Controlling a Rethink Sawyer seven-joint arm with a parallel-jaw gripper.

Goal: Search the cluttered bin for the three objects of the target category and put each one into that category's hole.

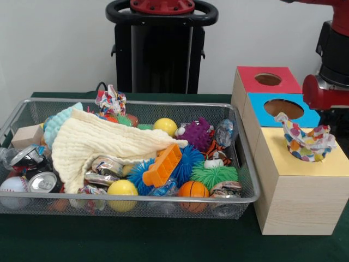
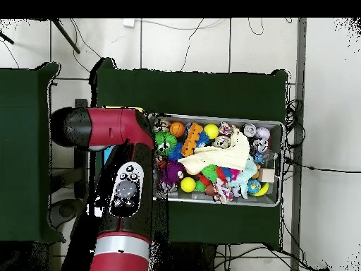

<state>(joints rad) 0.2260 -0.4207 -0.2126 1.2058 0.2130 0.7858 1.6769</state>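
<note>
The wire mesh bin [image 1: 136,201] stands on the green table, full of clutter; it also shows in the overhead view [image 2: 218,116]. One knotted patchwork cloth bundle [image 1: 110,101] rests at the bin's far rim, behind the cream cloth [image 1: 98,144]; it shows in the overhead view [image 2: 224,189]. A second bundle [image 1: 305,143] sits on the yellow-topped box [image 1: 327,164], covering its hole. I see a third bundle at the bin's near rim, left of the front yellow ball. Only the arm's red and black links [image 1: 330,65] show at the right edge. In the overhead view the arm [image 2: 123,190] covers the boxes. The gripper is hidden.
The blue-topped box [image 1: 283,109] and red-topped box [image 1: 267,79] stand behind the yellow one, holes open. The bin holds spiky balls [image 1: 214,176], an orange block [image 1: 162,165], yellow balls [image 1: 122,188], crushed cans [image 1: 42,182], a baseball [image 1: 13,185] and a wooden block [image 1: 26,136].
</note>
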